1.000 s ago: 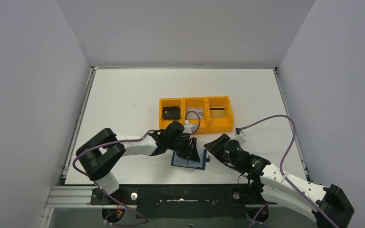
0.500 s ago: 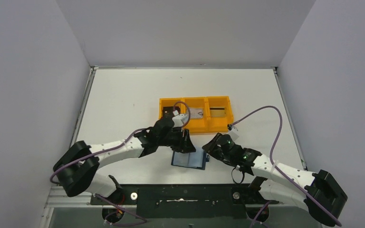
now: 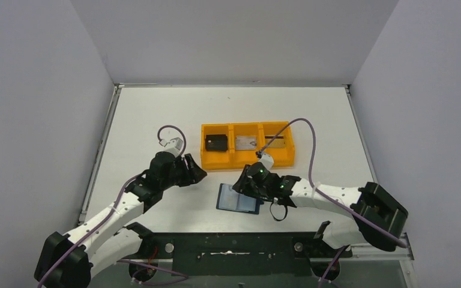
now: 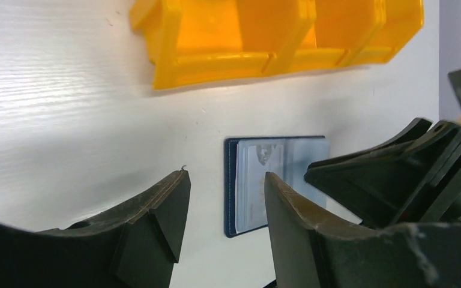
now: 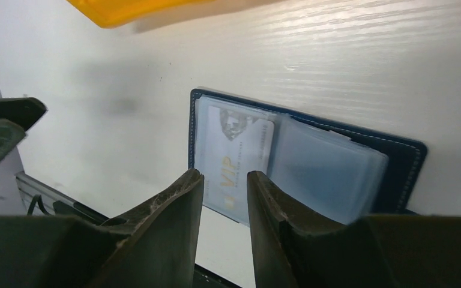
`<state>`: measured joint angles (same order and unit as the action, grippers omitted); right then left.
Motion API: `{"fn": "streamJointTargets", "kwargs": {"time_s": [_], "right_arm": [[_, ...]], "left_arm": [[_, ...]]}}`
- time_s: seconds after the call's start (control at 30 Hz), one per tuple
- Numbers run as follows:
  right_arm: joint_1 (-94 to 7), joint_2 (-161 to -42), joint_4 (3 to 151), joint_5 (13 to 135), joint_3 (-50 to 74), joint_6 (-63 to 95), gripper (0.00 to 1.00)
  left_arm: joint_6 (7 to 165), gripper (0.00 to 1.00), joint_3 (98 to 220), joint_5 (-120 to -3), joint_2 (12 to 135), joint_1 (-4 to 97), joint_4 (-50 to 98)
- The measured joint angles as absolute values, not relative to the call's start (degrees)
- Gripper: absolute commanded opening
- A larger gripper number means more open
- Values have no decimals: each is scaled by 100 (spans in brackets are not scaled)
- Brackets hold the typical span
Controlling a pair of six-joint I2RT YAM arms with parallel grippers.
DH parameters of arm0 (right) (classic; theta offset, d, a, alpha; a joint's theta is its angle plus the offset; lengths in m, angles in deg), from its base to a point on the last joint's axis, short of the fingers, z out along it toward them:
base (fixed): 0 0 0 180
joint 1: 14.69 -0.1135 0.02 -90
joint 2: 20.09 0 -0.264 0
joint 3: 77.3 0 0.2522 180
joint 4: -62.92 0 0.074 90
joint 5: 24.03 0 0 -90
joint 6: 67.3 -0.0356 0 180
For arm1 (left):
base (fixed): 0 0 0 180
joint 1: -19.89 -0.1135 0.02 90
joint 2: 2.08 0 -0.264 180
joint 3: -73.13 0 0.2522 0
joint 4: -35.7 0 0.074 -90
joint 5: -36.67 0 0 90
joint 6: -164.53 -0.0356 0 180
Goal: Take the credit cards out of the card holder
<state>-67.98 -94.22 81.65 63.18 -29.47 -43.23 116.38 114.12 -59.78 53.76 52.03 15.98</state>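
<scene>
The navy card holder (image 3: 238,198) lies open on the table, pale pockets up. In the right wrist view it (image 5: 396,157) holds a pale card marked VIP (image 5: 235,150) in its left clear pocket. My right gripper (image 3: 239,185) hovers over the holder's far edge, jaws a little apart and empty (image 5: 225,183). My left gripper (image 3: 195,173) is open and empty, to the left of the holder (image 4: 240,180). A silver-grey card (image 3: 245,143) and a gold-tan card with a dark stripe (image 3: 275,141) lie in the orange tray (image 3: 246,159).
The tray stands just behind the holder, with a black item (image 3: 216,142) in its left compartment. The table's near edge and metal rail (image 3: 228,240) run close in front of the holder. Purple cables loop above both arms.
My left gripper has pulled back from the holder to the left. My right gripper has moved left and now stands over the holder's far edge.
</scene>
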Motion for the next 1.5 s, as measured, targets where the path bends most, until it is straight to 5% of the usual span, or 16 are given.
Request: {"fn": "streamJointTargets", "kwargs": {"time_s": [0.37, 0.67, 0.97, 1.5], "right_arm": [[-7325, -10692, 9140, 5841, -2060, -4393, 36], [-7450, -11361, 9500, 5667, -1334, -4218, 5], [-7588, -11437, 9555, 5634, -1192, -4000, 1], [-6779, -10720, 5927, 7216, -3551, -4594, 1]], "left_arm": [[11742, 51, 11390, -5543, 4753, 4971, 1124], [11742, 51, 11387, -5552, 4860, 4958, 1091], [11742, 51, 11381, -5611, 4884, 4928, 1028], [11740, 52, 11374, -6739, 5203, 4901, 1410]]}}
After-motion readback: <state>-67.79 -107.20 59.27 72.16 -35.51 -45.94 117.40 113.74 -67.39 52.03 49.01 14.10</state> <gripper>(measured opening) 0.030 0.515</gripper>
